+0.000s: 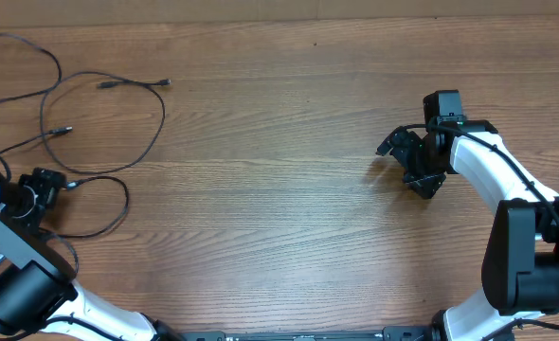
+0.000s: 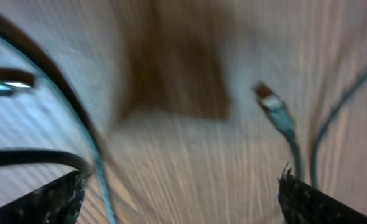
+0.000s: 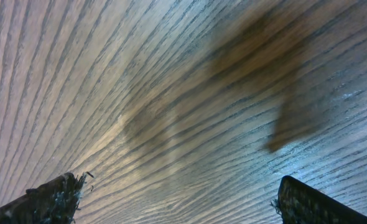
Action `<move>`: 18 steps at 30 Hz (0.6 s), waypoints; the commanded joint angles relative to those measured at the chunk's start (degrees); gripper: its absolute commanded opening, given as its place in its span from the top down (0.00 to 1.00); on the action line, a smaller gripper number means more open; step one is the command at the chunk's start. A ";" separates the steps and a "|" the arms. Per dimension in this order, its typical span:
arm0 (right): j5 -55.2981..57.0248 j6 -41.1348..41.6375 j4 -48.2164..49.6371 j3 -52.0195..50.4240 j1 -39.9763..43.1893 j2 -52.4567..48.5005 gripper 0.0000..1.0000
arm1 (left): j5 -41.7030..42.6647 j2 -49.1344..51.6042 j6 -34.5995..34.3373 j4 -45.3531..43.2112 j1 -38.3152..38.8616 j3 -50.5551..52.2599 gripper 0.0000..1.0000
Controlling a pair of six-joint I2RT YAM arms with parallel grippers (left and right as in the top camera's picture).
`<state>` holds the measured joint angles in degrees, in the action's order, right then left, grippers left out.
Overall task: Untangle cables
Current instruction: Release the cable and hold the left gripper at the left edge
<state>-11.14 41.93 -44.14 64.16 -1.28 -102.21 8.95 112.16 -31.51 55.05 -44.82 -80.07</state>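
Cables (image 1: pixel 162 118), thin black cords in loose overlapping loops, left pincer (image 2: pixel 182 180) spread over them, right pincer (image 3: pixel 182 182) spread

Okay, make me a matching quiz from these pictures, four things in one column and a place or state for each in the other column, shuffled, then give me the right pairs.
Things:
1. cables
2. left end effector
3. right end effector
4. table

Places or states:
A. open over bare wood on the right side, no cable in its view
B. lying in loose black loops at the far left
C. brown wood grain, carrying everything
D. open at the left edge, with cable strands and a plug in its view

Pairs: 1-B, 2-D, 3-A, 4-C
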 commanded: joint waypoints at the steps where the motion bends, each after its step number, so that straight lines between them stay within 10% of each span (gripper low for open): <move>1: 0.63 -0.44 0.31 -0.24 -0.37 0.07 0.00 | 6.10 -0.22 3.67 0.94 2.25 -2.71 0.00; 18: 0.61 -0.44 0.31 -0.24 -0.37 0.07 0.00 | 9.86 -0.59 7.10 21.70 14.01 -33.55 0.01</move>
<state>-11.11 41.93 -44.12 64.16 -1.28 -102.21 19.75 112.31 -25.32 74.00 -30.39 -108.86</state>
